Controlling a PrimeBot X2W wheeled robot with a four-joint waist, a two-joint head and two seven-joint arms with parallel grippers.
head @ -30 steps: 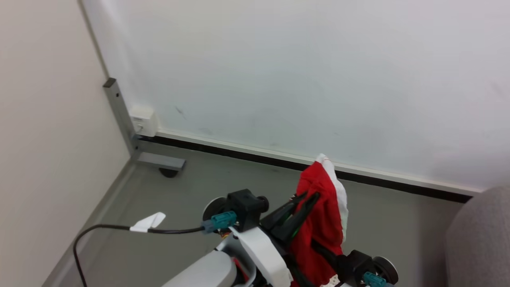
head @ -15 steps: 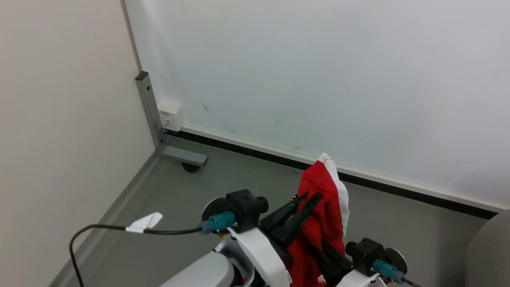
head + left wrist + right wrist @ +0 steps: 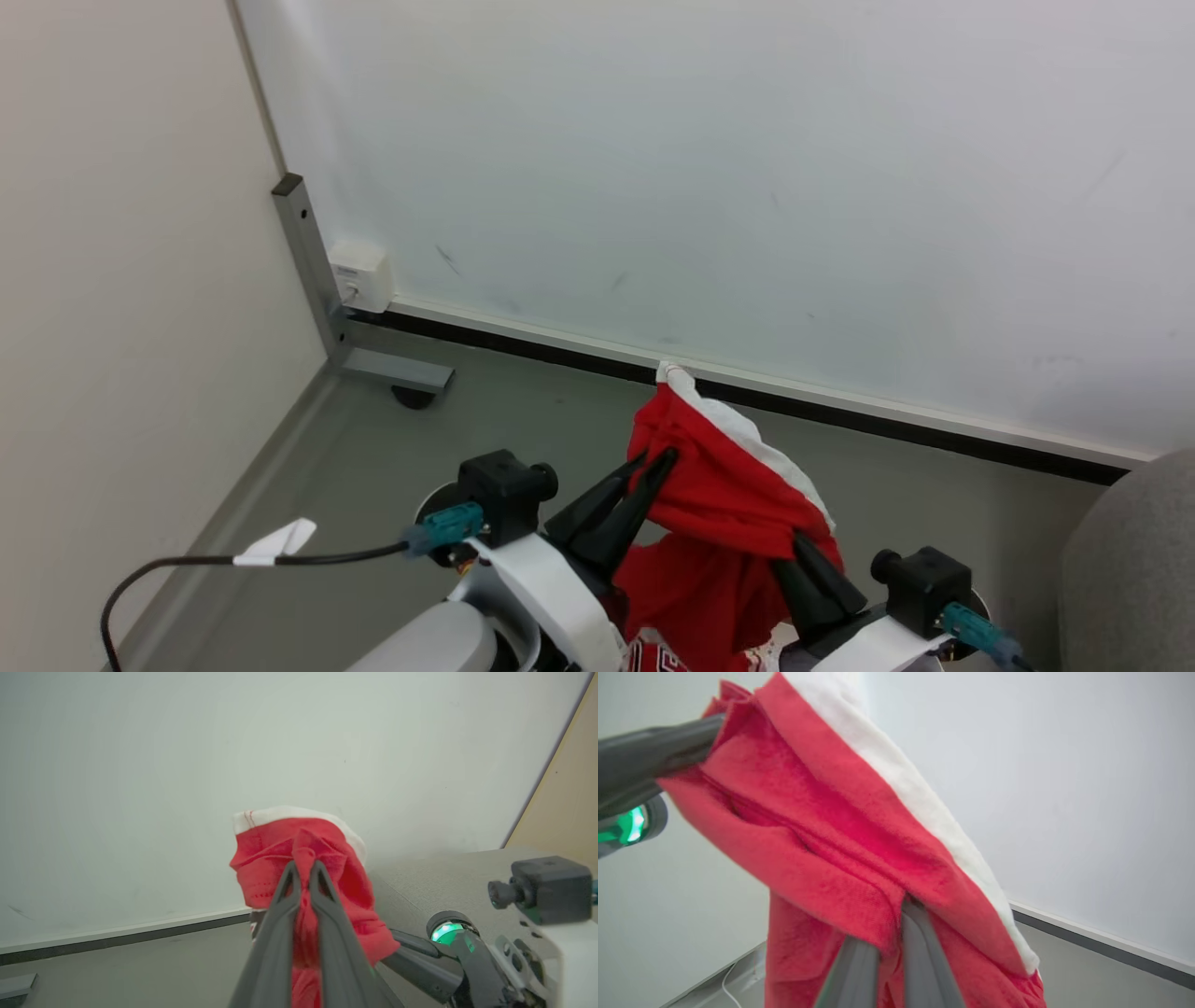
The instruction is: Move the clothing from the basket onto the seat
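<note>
- Wall (image 3: 700, 168): white and lightly scuffed, behind the garment (image 3: 719, 495). A beige wall joins it well to the garment's left.
- Floor (image 3: 523, 411): bare grey, below the garment, with a dark skirting strip along its far edge.
- Seat (image 3: 1130, 560): a grey corner low to the garment's right. The garment is in the air, well apart from it.
- Garment: red with white trim. A second ago it hung bunched from one tool; now it is stretched between both.
- Right tool (image 3: 798, 541): apart a second ago, now clamped on the garment's lower right fold.
- Left tool (image 3: 653, 462): still clamped on the garment's upper left bunch.
- Judgement: with two holds, the garment looks ready to be carried right and spread on the seat.
- Post (image 3: 303, 252), socket box (image 3: 359, 275) and cable (image 3: 187, 565): all left of the garment.
</note>
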